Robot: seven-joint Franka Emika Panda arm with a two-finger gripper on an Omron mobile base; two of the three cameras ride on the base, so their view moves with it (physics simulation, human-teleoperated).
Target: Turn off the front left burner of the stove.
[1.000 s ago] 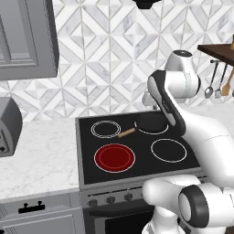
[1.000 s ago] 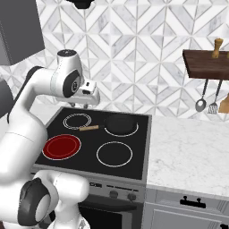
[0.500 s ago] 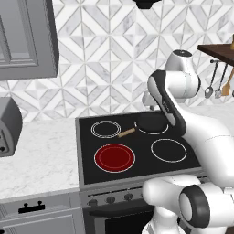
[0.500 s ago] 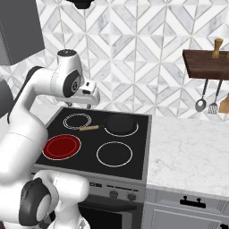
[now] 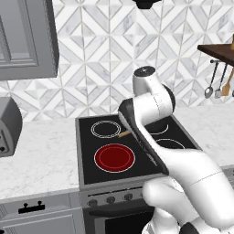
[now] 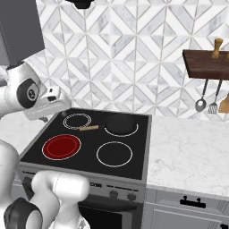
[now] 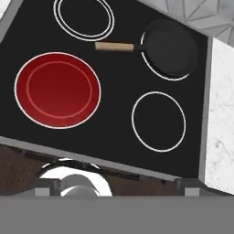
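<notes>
Both base cameras have stayed still since half a second ago, the arm swinging over the stove (image 6: 134, 147). Its front left burner (image 7: 58, 89) glows red at the near left corner; a black pan (image 7: 170, 47) sits back right. The gripper is open and empty.
</notes>
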